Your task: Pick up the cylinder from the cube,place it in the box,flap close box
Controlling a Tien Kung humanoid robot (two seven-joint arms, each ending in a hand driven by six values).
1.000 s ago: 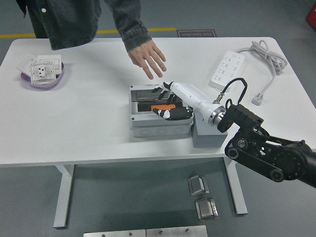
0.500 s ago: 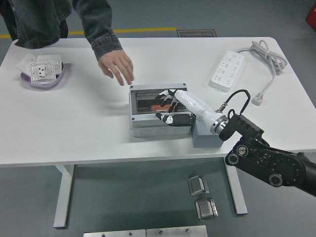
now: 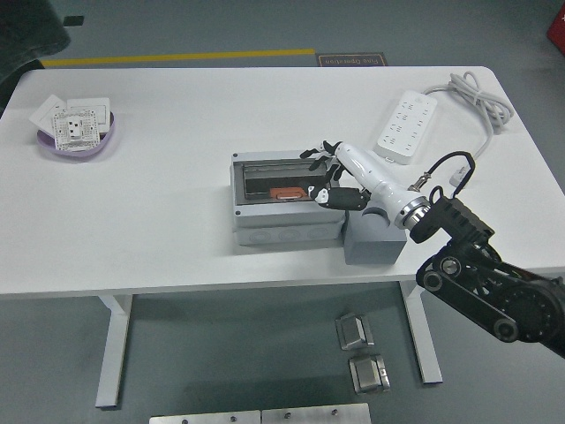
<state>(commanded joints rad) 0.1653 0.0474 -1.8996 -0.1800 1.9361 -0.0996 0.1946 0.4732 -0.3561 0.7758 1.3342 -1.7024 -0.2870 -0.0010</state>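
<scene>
You've got the cylinder (image 3: 284, 192) in the box (image 3: 284, 212), cube (image 3: 378, 238) touching box's right side, power strip (image 3: 405, 124) behind-right of box, bowl (image 3: 78, 139) far left.

- One grey plastic clear-lidded box (image 3: 265, 231)
- One orange cylinder (image 3: 284, 193) inside it
- One grey cube (image 3: 375, 242)
- One white power strip (image 3: 405, 127)
- One purple bowl (image 3: 78, 147)
- One white robot hand (image 3: 331, 177)
</scene>
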